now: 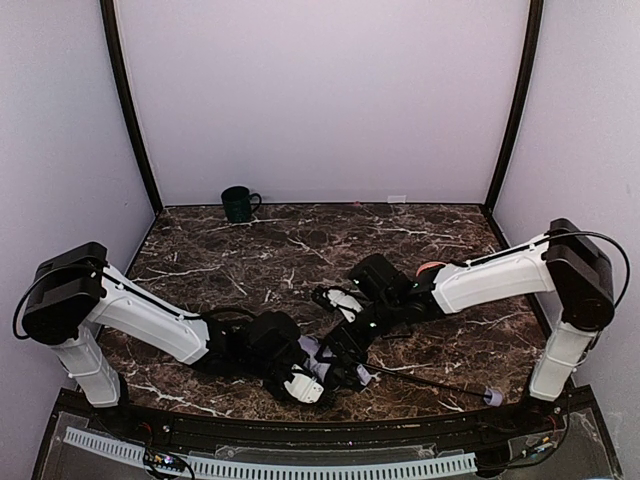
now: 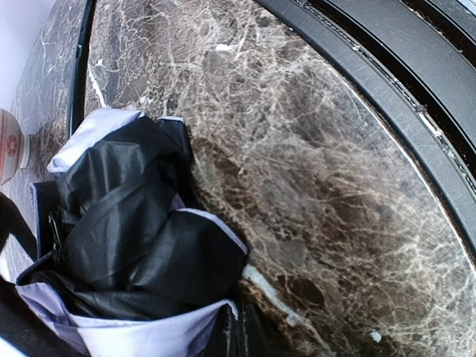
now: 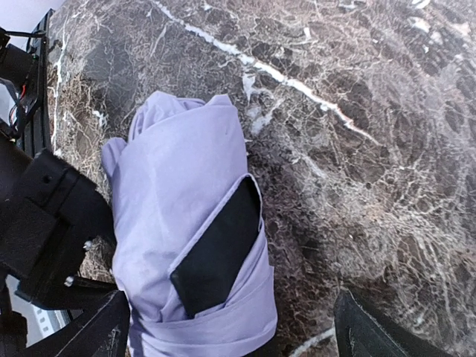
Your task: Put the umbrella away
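Far upper left of the overhead view, by the back wall: dark green mug (image 1: 238,203), well apart from the work.

Lower left of centre: left gripper (image 1: 303,386), low near the front edge and pressed against the umbrella (image 1: 322,362). Closed; no fingers visible in its own camera, only bunched black lining and pale lavender cloth filling the lower left of that frame.

Lower centre: canopy gathered into a loose bundle on the table (image 1: 250,260), wedged between the two grippers. Not neat: puffed folds, black lining showing through a gap in the lavender wrap in the right wrist view, no fastened strap to be seen.

Right gripper (image 3: 232,309): spread wide, fingers (image 3: 368,327) at the bottom corners of its frame, straddling the near end of the bundle without pinching it.

Lower right of the overhead view: thin black shaft (image 1: 430,383) stretched out along the table, ending at the small handle (image 1: 490,397).

Judged roughly halfway. Done: canopy collapsed and roughly rolled. Left: shaft to push in, wrap to tighten and secure.
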Available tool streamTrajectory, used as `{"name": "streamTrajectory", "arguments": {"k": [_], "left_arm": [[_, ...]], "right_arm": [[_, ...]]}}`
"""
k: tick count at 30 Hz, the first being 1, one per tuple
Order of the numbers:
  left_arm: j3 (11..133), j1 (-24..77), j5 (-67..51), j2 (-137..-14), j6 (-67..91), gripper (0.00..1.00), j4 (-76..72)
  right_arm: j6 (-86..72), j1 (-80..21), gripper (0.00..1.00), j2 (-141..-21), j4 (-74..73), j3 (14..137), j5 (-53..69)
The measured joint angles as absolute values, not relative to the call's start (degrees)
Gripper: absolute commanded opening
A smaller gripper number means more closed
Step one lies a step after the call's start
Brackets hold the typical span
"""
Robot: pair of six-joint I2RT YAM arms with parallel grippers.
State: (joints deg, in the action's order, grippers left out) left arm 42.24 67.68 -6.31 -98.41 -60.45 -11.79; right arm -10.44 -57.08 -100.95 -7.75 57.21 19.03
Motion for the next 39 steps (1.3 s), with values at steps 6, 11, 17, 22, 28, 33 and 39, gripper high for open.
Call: {"name": "streamTrajectory", "arguments": {"k": [6,11,17,22,28,33,39], "left_arm": [[42.46,67.70,-5.89,-98.41,-59.33,0.00,-11.38],[42.72,67.79,-5.23,-98.39,-59.22,0.00,-10.83],[42.09,67.79,-4.27,-97.65,-59.11,0.00,-10.57],[41.78,67.79,-3.79,-97.36,-59.13,0.00,-10.55],[41.78,67.79,-3.75,-97.36,-59.13,0.00,-10.48],[41.78,67.79,-2.90,-97.30,-59.07,0.00,-10.48],[39.22,67.77,0.82,-95.22,-58.43,0.00,-11.09]], "right_arm": [[-10.11,-58.26,0.98,-96.92,-11.79,57.08,14.85],[-8.82,-58.37,0.97,-92.03,-15.73,56.97,10.98],[-6.63,-60.82,0.99,-87.48,-11.70,51.29,7.29],[-3.05,-61.95,1.00,-92.53,-9.91,48.27,6.28],[-0.32,-61.93,0.88,-98.32,-5.39,48.82,6.48],[0.34,-61.84,0.63,-100.71,-0.62,49.39,7.42],[0.32,-60.69,0.23,-100.71,2.94,47.81,10.52]]}}
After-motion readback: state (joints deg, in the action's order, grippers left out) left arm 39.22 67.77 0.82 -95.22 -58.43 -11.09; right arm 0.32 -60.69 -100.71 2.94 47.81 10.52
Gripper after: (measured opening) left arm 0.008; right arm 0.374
